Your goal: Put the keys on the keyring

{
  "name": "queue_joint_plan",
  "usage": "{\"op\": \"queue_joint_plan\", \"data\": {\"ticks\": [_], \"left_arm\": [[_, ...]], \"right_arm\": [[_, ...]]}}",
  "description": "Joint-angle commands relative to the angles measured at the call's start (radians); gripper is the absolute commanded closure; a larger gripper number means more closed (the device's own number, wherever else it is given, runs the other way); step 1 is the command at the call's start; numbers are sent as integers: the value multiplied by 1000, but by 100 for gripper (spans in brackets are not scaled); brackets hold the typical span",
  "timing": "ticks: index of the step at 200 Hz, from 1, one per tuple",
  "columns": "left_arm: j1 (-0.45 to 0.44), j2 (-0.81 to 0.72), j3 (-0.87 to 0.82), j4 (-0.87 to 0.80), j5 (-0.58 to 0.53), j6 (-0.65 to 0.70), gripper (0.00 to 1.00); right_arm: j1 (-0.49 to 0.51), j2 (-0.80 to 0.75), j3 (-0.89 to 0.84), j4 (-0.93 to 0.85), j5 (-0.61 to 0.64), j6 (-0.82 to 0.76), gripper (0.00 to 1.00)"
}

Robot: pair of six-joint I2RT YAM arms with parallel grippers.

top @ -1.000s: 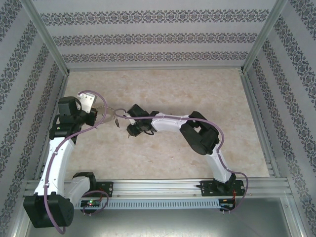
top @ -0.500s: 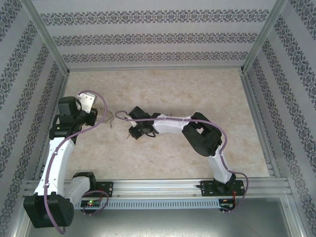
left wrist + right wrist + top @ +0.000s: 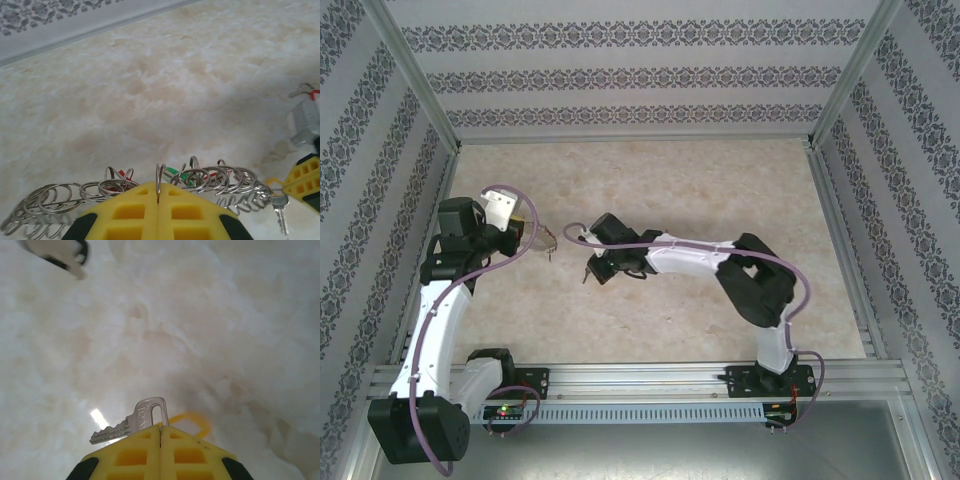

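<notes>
The left gripper [image 3: 158, 199] is clamped on one loop of the keyring [image 3: 210, 179], which stretches across the bottom of the left wrist frame, likely held steady for threading. The right gripper [image 3: 160, 432] pinches a key [image 3: 132, 422] by its bow at bottom centre. Its blade points lower left, nearly level.

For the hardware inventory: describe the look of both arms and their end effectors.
The left arm and right arm have white links, black joints and a mauve cable each. The left end effector and right end effector are yellow with square recesses.
</notes>
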Motion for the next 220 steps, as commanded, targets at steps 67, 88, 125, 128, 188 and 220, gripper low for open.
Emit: {"op": "queue_joint_plan", "data": {"ticks": [67, 88, 125, 128, 188, 220], "left_arm": [[-274, 65, 104, -55, 232, 259, 100], [-348, 92, 108, -35, 277, 285, 100], [-463, 136, 74, 55, 297, 297, 100], [-465, 142, 73, 58, 296, 294, 100], [-464, 110, 24, 3, 252, 345, 100], [-458, 83, -13, -13, 241, 347, 100]], "right_arm": [[-191, -421, -281, 61, -362, -258, 100], [-240, -512, -331, 65, -412, -319, 100], [-267, -618, -376, 24, -345, -438, 100], [-266, -620, -381, 23, -315, -439, 100], [-173, -482, -481, -71, 38, -577, 100], [-155, -372, -398, -156, 64, -624, 100]]}}
